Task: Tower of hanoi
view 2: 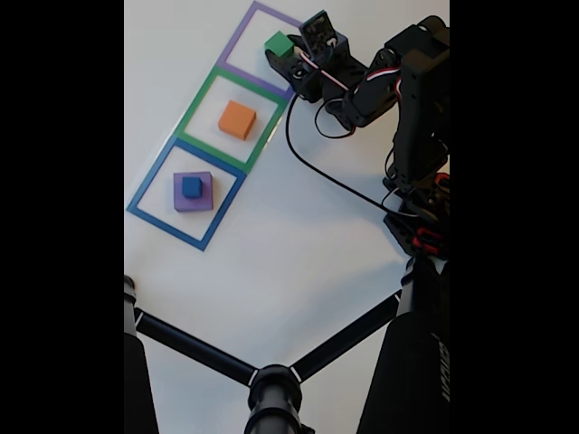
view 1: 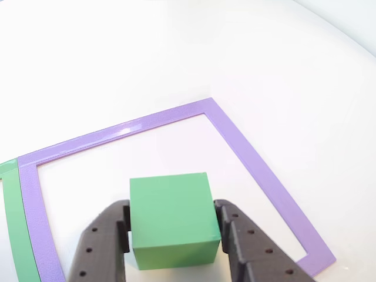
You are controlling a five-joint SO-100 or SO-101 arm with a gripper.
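Currently the gripper (view 1: 174, 247) clenches the green cube (view 1: 171, 217) inside the purple frame (view 1: 247, 153) at the bench's far corner; an uneven release could tip it onto the border.

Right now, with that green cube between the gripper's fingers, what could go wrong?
1. The gripper closes only on the green cube's side faces, so it might slip or twist if lifted.
2. The cube sits inside the purple frame; set down carelessly, it could land on the border.
3. In the fixed view a black cable trails across the table and might snag as the arm swings toward the orange block.
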